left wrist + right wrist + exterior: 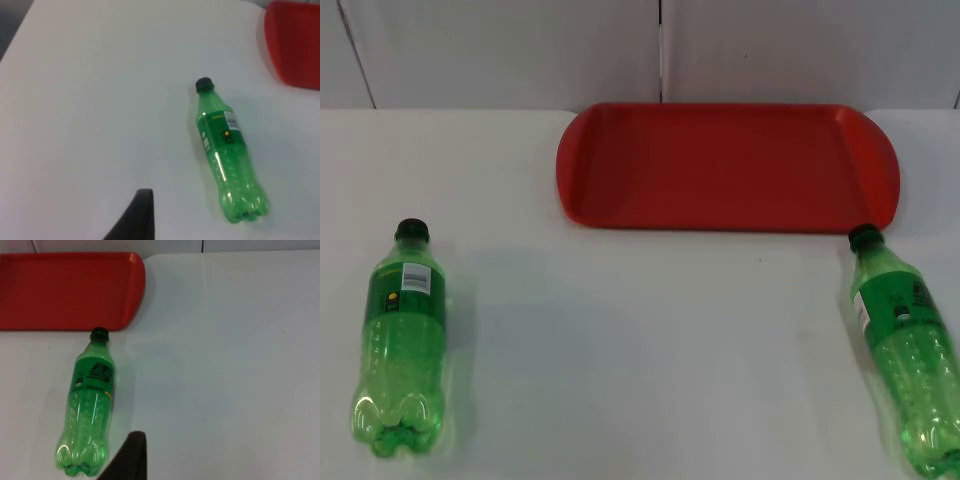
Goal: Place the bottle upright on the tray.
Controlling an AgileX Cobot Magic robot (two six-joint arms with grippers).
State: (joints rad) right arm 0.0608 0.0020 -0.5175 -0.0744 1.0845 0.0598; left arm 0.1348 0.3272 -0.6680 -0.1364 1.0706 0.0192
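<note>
In the top view the right bottle runs past the frame at about 4 o'clock, its base cut off. The red tray is cropped by the edge in the left wrist view, and again in the right wrist view. Label print on the left bottle is too small to read. Of each tool a single dark fingertip shows, the rest cut off.

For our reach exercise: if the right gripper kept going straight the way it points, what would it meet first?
Probably bare white table: the right gripper's fingertip stands just beside the lying green bottle, not on it. Depth is unclear, so it could graze the bottle's base.
</note>
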